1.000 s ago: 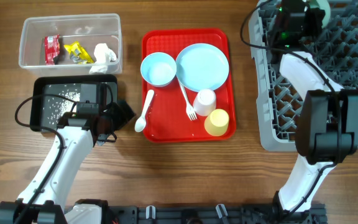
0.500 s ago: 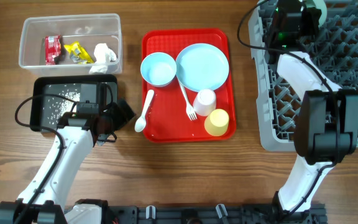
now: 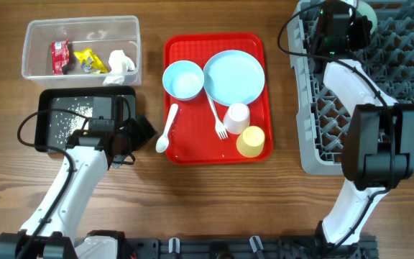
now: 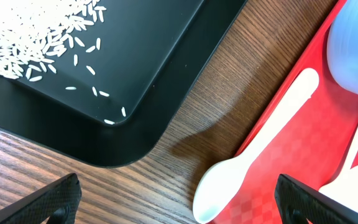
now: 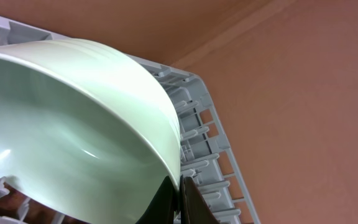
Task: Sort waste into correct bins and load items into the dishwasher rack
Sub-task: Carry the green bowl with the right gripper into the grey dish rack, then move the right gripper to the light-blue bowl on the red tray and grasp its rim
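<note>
So the right claw [image 5: 180, 200] is clamped on a pale bowl [image 5: 73, 143] at the far left corner of the rack [image 5: 207, 134], probably to stand it up there, while the left claw [image 4: 179, 199] hangs wide open beside the spoon [image 4: 260, 149].

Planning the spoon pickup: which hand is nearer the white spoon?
Left. The left hand is open just left of the white spoon; the right hand is far off over the dishwasher rack's back edge, shut on a pale bowl.

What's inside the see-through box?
Inside the clear tub lie a red wrapper, a yellow wrapper and a crumpled white tissue, side by side. Whatever might sit beneath them is covered, so that cannot be told.
</note>
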Tool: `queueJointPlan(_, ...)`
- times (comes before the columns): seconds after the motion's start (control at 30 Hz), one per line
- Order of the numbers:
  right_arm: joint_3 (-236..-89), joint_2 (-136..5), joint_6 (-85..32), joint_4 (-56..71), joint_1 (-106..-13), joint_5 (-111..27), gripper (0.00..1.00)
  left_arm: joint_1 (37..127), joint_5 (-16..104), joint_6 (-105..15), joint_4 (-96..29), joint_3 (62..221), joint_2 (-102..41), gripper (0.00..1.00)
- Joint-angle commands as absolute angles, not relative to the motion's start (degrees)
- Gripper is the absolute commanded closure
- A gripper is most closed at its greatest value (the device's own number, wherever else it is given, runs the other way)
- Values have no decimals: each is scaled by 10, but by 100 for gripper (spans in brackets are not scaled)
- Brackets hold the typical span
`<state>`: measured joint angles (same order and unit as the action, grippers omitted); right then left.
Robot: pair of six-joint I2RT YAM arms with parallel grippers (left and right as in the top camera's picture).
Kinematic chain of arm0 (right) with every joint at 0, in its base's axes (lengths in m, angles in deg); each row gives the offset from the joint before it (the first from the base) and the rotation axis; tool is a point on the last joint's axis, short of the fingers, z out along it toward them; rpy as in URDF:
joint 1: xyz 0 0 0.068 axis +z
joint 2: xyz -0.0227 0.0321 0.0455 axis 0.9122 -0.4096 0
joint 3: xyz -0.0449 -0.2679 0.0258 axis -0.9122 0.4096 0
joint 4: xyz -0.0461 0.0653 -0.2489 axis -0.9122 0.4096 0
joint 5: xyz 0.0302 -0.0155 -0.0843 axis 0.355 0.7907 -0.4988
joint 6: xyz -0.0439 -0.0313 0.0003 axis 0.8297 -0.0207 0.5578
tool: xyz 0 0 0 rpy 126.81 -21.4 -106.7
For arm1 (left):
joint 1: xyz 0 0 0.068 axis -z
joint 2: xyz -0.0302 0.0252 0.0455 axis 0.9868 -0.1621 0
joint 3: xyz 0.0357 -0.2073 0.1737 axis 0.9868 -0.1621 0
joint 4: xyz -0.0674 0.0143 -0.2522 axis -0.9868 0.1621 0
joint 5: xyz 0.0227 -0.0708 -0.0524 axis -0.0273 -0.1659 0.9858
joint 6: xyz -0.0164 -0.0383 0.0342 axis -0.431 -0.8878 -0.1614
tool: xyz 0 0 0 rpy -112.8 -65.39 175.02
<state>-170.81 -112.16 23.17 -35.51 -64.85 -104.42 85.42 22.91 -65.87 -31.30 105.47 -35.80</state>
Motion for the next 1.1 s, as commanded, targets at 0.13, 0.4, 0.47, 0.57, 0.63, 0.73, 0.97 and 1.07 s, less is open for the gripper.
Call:
queueJointPlan(0.13, -1709, -1131, 221, -321, -621, -1048, 96, 854, 234, -666, -313, 1052, -359, 0)
queueJointPlan(0.4, -1709, -1131, 219, -222, -564, -1048, 73, 854, 234, -666, -313, 1052, -359, 0)
queueJointPlan(0.47, -1709, -1131, 218, -192, -558, -1048, 67, 854, 234, -666, -313, 1052, -359, 0)
queueJointPlan(0.57, -1709, -1131, 193, -156, -553, -1056, 54, 854, 234, -666, -313, 1052, -359, 0)
queueJointPlan(0.63, -1709, -1131, 185, -137, -547, -1057, 47, 854, 234, -666, -313, 1052, -359, 0)
queueJointPlan(0.73, -1709, -1131, 185, -123, -530, -1059, 38, 854, 234, -666, -313, 1052, -359, 0)
queueJointPlan(0.97, -1709, -1108, 144, -159, -488, -1072, 25, 854, 234, -666, -313, 1052, -359, 0)
queueJointPlan(1.07, -1709, -1080, 112, -171, -469, -1071, 21, 854, 234, -666, -313, 1052, -359, 0)
